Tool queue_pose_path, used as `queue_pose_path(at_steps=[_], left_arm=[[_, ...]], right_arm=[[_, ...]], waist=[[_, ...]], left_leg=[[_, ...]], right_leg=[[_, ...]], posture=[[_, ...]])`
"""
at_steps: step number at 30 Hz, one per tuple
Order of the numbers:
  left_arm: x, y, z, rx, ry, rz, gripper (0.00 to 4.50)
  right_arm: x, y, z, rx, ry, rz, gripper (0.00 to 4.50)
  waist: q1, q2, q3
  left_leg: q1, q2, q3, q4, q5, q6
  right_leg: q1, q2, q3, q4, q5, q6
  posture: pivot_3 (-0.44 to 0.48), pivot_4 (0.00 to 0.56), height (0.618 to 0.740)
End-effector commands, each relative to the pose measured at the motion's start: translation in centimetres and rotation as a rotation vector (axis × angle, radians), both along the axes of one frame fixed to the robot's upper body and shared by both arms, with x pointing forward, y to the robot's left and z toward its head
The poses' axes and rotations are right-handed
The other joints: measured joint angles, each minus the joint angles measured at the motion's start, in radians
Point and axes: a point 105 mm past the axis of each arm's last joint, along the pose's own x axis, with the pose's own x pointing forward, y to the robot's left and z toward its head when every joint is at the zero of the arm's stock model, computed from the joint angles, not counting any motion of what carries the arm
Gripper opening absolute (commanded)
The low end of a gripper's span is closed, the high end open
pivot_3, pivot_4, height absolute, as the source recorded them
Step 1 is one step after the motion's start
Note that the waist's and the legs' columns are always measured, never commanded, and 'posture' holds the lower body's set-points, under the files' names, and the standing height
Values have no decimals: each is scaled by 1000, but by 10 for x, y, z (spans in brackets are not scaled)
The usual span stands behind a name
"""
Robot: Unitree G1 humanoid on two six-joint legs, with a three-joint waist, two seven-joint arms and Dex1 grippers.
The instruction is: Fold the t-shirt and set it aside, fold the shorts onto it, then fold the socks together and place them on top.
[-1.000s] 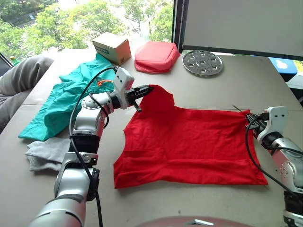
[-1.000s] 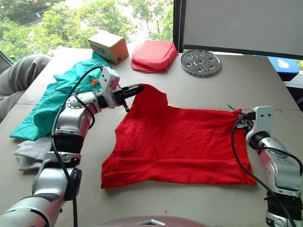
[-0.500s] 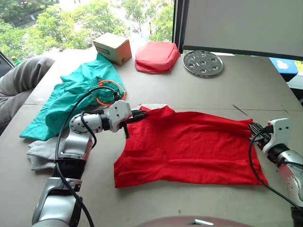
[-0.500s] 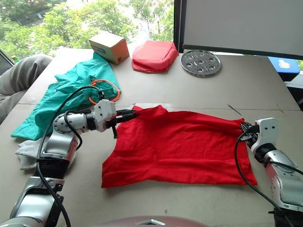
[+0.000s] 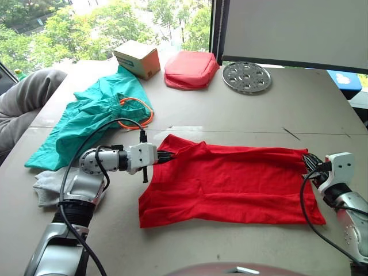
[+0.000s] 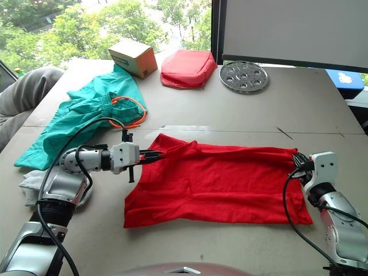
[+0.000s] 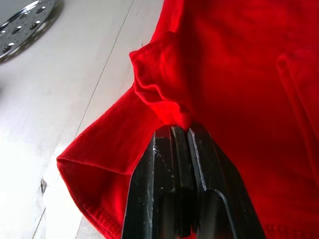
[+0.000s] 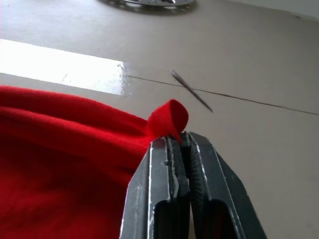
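Both claws are clamped on the t-shirt [image 5: 230, 184], left gripper [image 5: 167, 156] pinching its far-left corner, right gripper [image 8: 180, 142] nipping the far right edge, the red cloth spread flat on the table [image 5: 241, 115] between them.

The red t-shirt [image 5: 230, 184] lies folded across the table, wrinkled. The teal shorts [image 5: 86, 118] lie crumpled nearby, grey socks [image 5: 49, 187] beside them.
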Motion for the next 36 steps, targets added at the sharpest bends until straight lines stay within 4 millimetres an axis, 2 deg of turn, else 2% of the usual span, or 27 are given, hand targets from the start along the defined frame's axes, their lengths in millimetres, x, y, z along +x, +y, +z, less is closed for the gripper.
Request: queue_pose_path(at_steps=[1, 3, 4, 6, 8, 9, 14, 20, 26, 33, 35, 36], left_arm=[[2, 0, 7, -10, -35, 3, 0], [2, -2, 8, -10, -37, -3, 0], [2, -2, 8, -9, -37, -4, 0], [2, -2, 7, -8, -38, -6, 0], [1, -2, 7, -4, -40, -9, 0], [1, -2, 7, -4, -40, -10, 0], [0, -3, 7, 3, -45, -20, 0], [-2, -4, 7, 6, -48, -29, 0], [-4, -5, 8, -1, -49, -25, 0], [-7, -5, 10, -5, -54, -14, 0], [-7, -6, 10, -8, -53, -9, 0], [-7, -6, 9, -9, -53, -8, 0]], right_arm=[[-6, -3, 9, -89, 12, 68, 665], [-8, -9, 14, -275, 31, 86, 1311], [-8, -10, 16, -310, 41, 91, 1873], [-12, -12, 16, -358, 111, 113, 2537], [-16, -14, 16, -565, 185, 179, 2537], [-16, -14, 20, -583, 207, 196, 2537], [-14, -3, 46, -524, 305, 307, 2537], [1, 3, 60, -500, 433, 329, 2537], [12, 9, 58, -563, 537, 352, 2537], [20, 6, 49, -594, 600, 344, 2537], [21, 4, 46, -602, 610, 340, 1912], [22, 2, 44, -601, 614, 333, 1853]], waist=[[0, 0, 0], [-1, 1, 0], [-1, 1, 0], [-1, 1, 0], [0, 2, 0], [0, 2, 0], [0, 1, -1], [1, 0, -1], [1, 1, -1], [0, 1, 0], [-1, 1, -1], [-1, 1, -1]], left_leg=[[0, 0, 0, 0, 0, 0], [0, 0, 0, 0, 0, 0], [0, 0, 1, 0, 0, 0], [1, 0, 1, 0, 0, 0], [1, 1, 2, 0, 0, 0], [1, 1, 2, 0, 0, 0], [1, 1, 2, 1, 0, 0], [0, 5, 2, 1, 0, 0], [-2, 5, 0, 0, 0, 0], [-2, 5, 1, 1, 0, 0], [-2, 5, 1, 1, 0, 0], [-2, 5, 1, 1, 0, 0]], right_leg=[[0, 0, 0, 0, 0, 0], [0, 0, 0, 0, 0, 0], [0, 0, 1, 0, 0, 0], [0, 0, 1, 0, -2, 3], [0, 0, 1, 0, -1, 2], [0, 0, 1, 0, -1, 2], [0, 0, 0, 0, -1, 2], [0, 0, -1, -1, -1, 2], [-1, 0, -3, -2, 0, 0], [-1, -1, -3, -2, 0, 0], [-1, -1, -3, -2, 0, 0], [-1, -1, -3, -2, 0, 0]], posture=[[0, 150, 739], [0, 150, 739], [0, 150, 739], [0, 150, 739], [0, 150, 739], [0, 150, 739], [0, 150, 739], [0, 150, 739], [0, 150, 739], [0, 150, 739], [0, 150, 739], [0, 150, 739]])
